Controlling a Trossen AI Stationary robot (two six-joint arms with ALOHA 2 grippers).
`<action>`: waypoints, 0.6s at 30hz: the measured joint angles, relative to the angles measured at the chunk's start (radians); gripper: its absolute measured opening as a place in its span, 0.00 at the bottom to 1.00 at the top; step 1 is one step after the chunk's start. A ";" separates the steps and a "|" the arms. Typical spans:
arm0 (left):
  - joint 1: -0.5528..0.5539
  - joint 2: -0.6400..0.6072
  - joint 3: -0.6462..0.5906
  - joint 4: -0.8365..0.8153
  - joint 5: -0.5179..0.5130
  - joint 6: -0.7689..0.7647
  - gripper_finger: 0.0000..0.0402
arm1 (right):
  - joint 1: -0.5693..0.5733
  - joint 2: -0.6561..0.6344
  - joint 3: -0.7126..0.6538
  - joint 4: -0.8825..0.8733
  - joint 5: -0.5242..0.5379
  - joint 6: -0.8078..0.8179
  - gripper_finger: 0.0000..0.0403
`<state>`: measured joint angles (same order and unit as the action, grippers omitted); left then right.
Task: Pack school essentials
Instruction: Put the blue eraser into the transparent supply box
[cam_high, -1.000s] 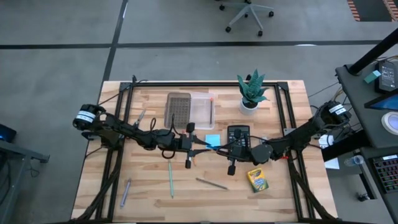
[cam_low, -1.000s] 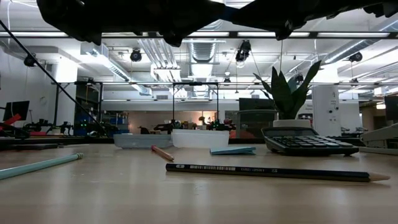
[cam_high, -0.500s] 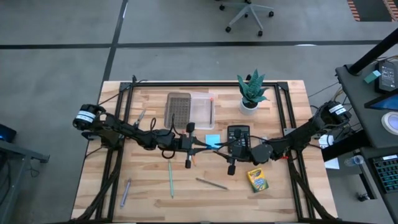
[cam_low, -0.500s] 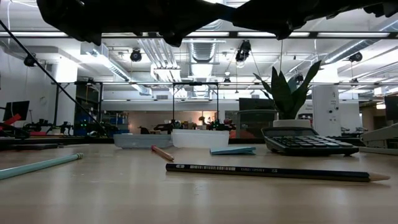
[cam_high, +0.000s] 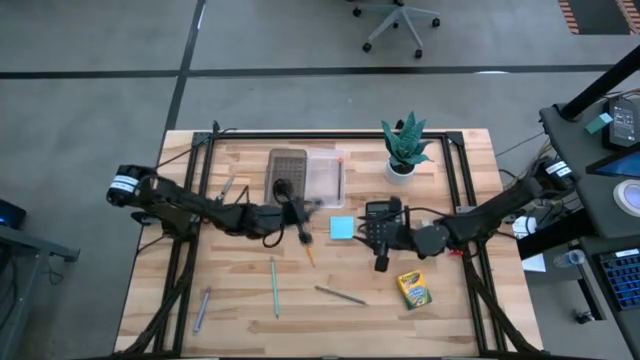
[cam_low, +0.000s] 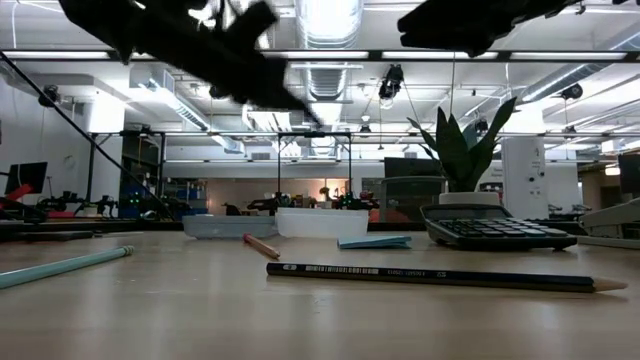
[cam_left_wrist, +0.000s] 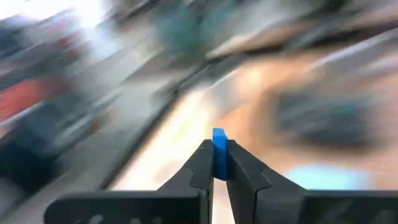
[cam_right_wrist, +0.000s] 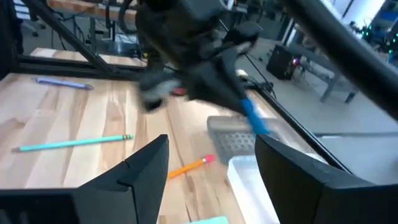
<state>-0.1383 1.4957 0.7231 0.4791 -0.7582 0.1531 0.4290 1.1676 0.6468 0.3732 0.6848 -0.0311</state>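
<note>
Swung the left claw (cam_high: 303, 210) away from the meeting point at the centre of the overhead frame, up and left toward the two trays. Backed the right claw (cam_high: 365, 235) a little toward the right, spreading its fingers along the way. Looked like a hand-over just finished.

Pressed the left claw together on the blue eraser (cam_left_wrist: 219, 149), pinched upright between the fingertips with its end poking out. Held it well above the tabletop (cam_high: 240, 320) and close over the dark tray (cam_high: 288, 165) and the clear tray (cam_high: 326, 175), most likely so as to drop it into one of them. Could not tell which.

Left the right claw spread and empty, hanging just left of the calculator (cam_low: 485, 228), probably to stay clear of the other arm and be ready for the next piece.

Left the remaining supplies loose on the wood:
- light-blue sticky pad (cam_high: 341, 227) between the two claws
- orange pencil (cam_high: 309, 254) just below the left claw
- green pencil (cam_high: 274, 287) and grey pencil (cam_high: 340, 294) lower centre
- pen (cam_high: 202, 308) at lower left
- crayon box (cam_high: 411, 289) at lower right

Kept the potted plant (cam_high: 404, 145) at upper right, apart from the packing.
</note>
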 joint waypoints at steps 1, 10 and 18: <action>0.018 -0.005 0.000 -0.080 -0.112 -0.042 0.02 | 0.000 -0.009 0.000 -0.013 0.000 0.014 0.57; 0.302 0.006 0.001 -0.498 0.027 -0.451 0.02 | 0.000 -0.004 -0.002 -0.032 0.000 0.038 0.56; 0.366 0.012 0.030 -0.476 0.049 -0.360 0.02 | 0.000 0.026 -0.003 -0.031 0.014 0.050 0.56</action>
<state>0.2279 1.5077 0.7531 0.0035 -0.7093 -0.2065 0.4290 1.1935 0.6441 0.3420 0.6987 0.0192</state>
